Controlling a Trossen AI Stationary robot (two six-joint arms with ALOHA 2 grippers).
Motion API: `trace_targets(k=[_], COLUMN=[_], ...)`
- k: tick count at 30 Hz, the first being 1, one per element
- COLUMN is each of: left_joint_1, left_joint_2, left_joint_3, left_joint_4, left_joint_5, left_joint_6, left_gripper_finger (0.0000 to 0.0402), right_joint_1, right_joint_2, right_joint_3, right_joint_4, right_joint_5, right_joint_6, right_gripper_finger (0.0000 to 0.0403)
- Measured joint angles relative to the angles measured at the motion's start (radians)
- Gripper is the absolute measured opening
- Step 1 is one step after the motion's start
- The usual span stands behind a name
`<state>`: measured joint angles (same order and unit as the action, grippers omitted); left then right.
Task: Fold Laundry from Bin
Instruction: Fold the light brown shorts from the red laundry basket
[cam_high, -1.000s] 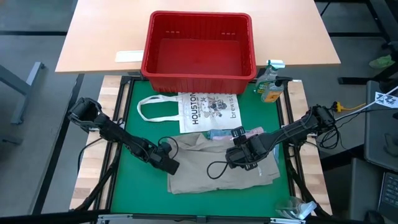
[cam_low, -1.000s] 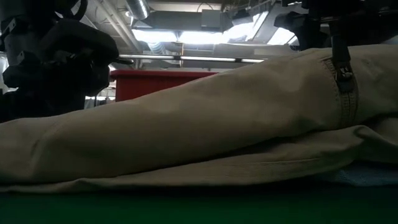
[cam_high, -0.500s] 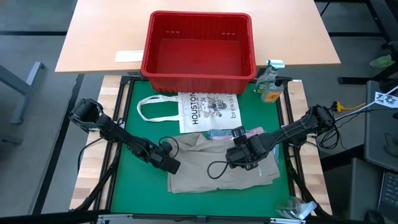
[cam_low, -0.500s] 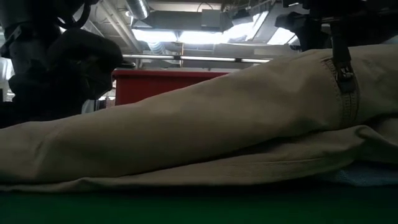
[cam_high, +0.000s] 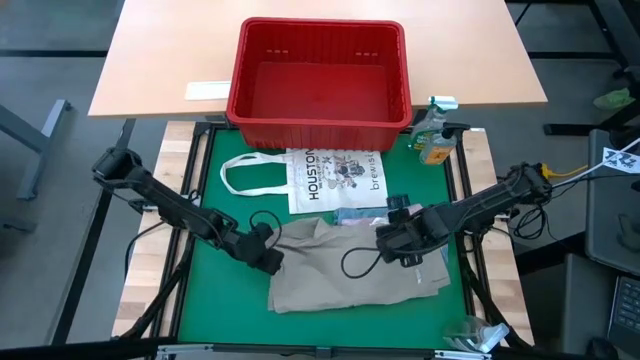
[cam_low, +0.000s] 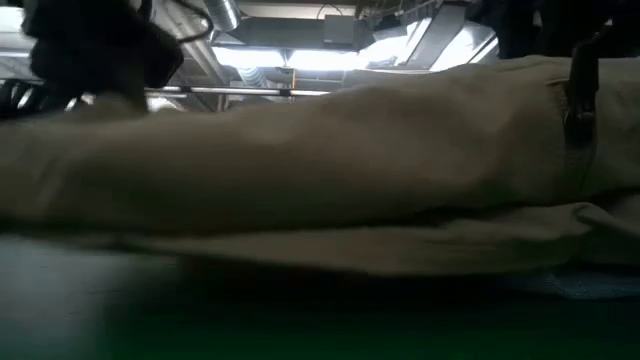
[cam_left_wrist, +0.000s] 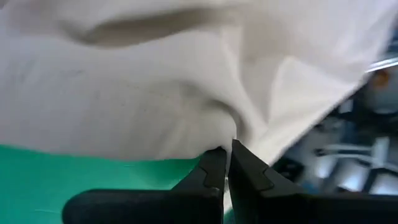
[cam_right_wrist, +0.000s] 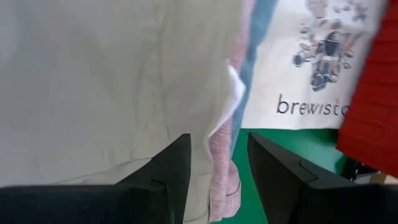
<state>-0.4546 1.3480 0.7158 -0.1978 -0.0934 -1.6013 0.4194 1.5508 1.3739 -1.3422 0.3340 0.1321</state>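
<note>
A khaki-grey garment (cam_high: 350, 280) lies spread on the green mat, over pale pink (cam_right_wrist: 224, 155) and light blue (cam_right_wrist: 258, 37) pieces that stick out at its far right edge. My left gripper (cam_high: 268, 260) is at the garment's left edge and shut on it (cam_left_wrist: 226, 158). My right gripper (cam_high: 393, 243) is open above the garment's far right part. In the right wrist view its fingers (cam_right_wrist: 217, 168) stand on either side of the khaki and pink edges; I cannot tell if they touch. The red bin (cam_high: 322, 24) stands empty at the far edge. My left gripper pinches a gathered fold of the khaki garment (cam_left_wrist: 233, 127) between its two fingertips, at the garment's left edge. The fingers come slanting down from the table's left. The cloth by the fingers is raised off the mat and puckers toward them; the rest lies on the mat.
The white "HOUSTON" tote bag (cam_high: 335, 175) lies flat between the bin and the garment. A spray bottle (cam_high: 435, 135) stands at the mat's far right corner. A white sheet (cam_high: 207, 90) lies on the wooden table left of the bin.
My left gripper has lifted the garment's left edge a little, so in the low view the cloth now hides the bin. The garment's far left part has bunched up. My right gripper has shifted slightly toward the table's right and far edges.
</note>
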Motion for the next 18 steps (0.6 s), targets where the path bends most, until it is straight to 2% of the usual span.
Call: trace_targets(k=[5,10,18], left_joint_1=[0.023,0.07,0.153], left_joint_2=[-0.042,-0.026,0.065], left_joint_3=[0.001,0.016,0.203], left_joint_4=[0.17,0.379,0.38], left_joint_5=[-0.078,-0.14,-0.158], left_joint_6=[-0.019,0.068,0.349], left_gripper_finger=[0.0001,0.0,0.0], right_joint_1=[0.0,0.0,-0.001], right_joint_2=[-0.076,-0.127,-0.171], right_joint_3=[0.0,0.0,0.0], right_joint_4=[0.006,0.005,0.0], right_joint_5=[0.009,0.014,0.017], right_joint_6=[0.074,0.131,0.152], right_gripper_finger=[0.016,0.016,0.016])
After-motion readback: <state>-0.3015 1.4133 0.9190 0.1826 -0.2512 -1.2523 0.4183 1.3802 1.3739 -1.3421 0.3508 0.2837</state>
